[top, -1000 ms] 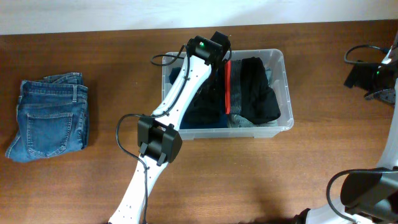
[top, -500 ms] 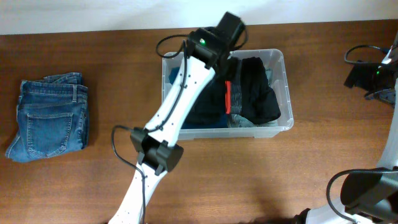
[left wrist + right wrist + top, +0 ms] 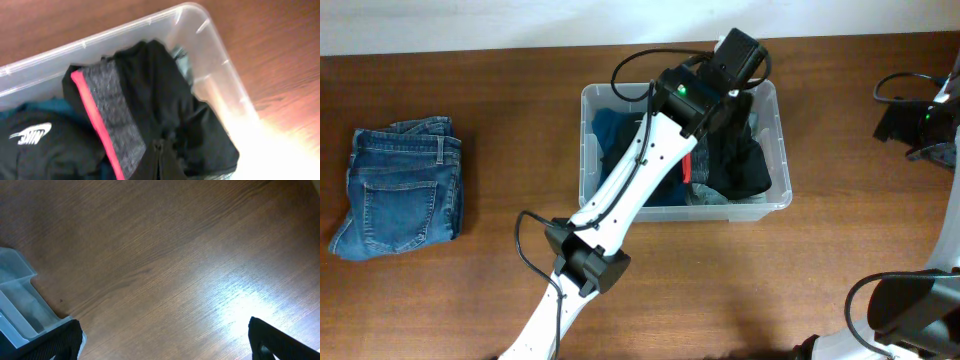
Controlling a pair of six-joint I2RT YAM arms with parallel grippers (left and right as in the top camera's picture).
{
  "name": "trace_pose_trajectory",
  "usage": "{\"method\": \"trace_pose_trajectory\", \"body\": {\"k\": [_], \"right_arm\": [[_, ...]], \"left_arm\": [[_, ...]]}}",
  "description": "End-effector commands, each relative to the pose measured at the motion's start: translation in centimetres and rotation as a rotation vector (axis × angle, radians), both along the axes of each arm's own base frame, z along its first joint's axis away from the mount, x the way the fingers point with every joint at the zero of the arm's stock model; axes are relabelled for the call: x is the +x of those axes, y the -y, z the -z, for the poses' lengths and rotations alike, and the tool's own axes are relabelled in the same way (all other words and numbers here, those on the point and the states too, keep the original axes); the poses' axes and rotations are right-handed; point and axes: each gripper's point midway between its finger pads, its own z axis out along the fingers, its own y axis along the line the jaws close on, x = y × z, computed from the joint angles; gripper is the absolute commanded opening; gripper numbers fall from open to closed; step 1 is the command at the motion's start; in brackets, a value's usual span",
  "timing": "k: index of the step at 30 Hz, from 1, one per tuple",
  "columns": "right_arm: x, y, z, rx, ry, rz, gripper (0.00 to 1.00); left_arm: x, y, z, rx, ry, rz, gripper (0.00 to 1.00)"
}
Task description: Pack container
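Note:
The clear container [image 3: 775,150] stands at the table's middle, holding dark clothes: a black garment [image 3: 740,160], a grey piece with a red band [image 3: 102,110], and a black top with a white logo [image 3: 30,134]. My left gripper [image 3: 725,70] reaches over the tub's far right part. In the left wrist view its dark fingers [image 3: 159,155] sit pressed together well above the black garment [image 3: 150,80]; I cannot tell whether cloth is between them. My right gripper [image 3: 165,352] is wide open over bare wood at the far right [image 3: 905,125].
Folded blue jeans [image 3: 400,190] lie on the table at the far left. A corner of the tub [image 3: 20,305] shows at the left edge of the right wrist view. A black cable [image 3: 900,85] loops by the right arm.
My left arm has swung right across the tub, from near its middle to its right part. The red band now lies partly under the arm. The right arm has not moved.

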Motion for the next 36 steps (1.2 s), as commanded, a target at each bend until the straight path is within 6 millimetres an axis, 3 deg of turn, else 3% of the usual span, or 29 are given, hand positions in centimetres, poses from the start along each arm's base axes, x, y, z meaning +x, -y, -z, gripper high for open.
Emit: {"method": "trace_pose_trajectory", "body": {"k": [1, 5, 9, 14, 18, 21, 24, 27, 28, 32, 36], "right_arm": [[-0.1, 0.3, 0.1, -0.006, -0.007, 0.018, 0.98], [-0.1, 0.3, 0.1, -0.006, -0.007, 0.018, 0.98], [-0.1, 0.3, 0.1, -0.006, -0.007, 0.018, 0.98], [-0.1, 0.3, 0.1, -0.006, -0.007, 0.018, 0.98], [-0.1, 0.3, 0.1, -0.006, -0.007, 0.018, 0.98], [-0.1, 0.3, 0.1, -0.006, -0.006, 0.018, 0.98], [-0.1, 0.3, 0.1, -0.006, -0.006, 0.018, 0.98], [-0.1, 0.3, 0.1, -0.006, -0.007, 0.018, 0.98], [-0.1, 0.3, 0.1, -0.006, -0.006, 0.018, 0.98], [-0.1, 0.3, 0.1, -0.006, -0.007, 0.018, 0.98], [-0.1, 0.3, 0.1, -0.006, -0.006, 0.018, 0.98]], "left_arm": [[-0.5, -1.1, 2.4, 0.077, -0.054, -0.026, 0.0], [-0.8, -1.1, 6.3, 0.133, -0.12, -0.022, 0.0], [-2.7, 0.3, 11.5, 0.105, -0.271, 0.042, 0.0], [-3.6, 0.3, 16.3, 0.121, -0.338, 0.054, 0.0], [-3.9, 0.2, 16.8, 0.123, -0.353, 0.057, 0.0], [-3.2, 0.5, 14.5, 0.09, -0.316, 0.057, 0.0], [-2.1, 0.0, 9.8, 0.044, -0.242, 0.049, 0.0], [-0.9, -2.1, 4.6, 0.012, -0.163, 0.006, 0.0], [-0.3, -3.6, 2.1, -0.001, -0.128, -0.025, 0.0], [0.9, -9.1, -3.5, -0.04, -0.064, -0.125, 0.01], [1.9, -17.4, -6.9, -0.043, -0.053, -0.285, 0.0]]}}
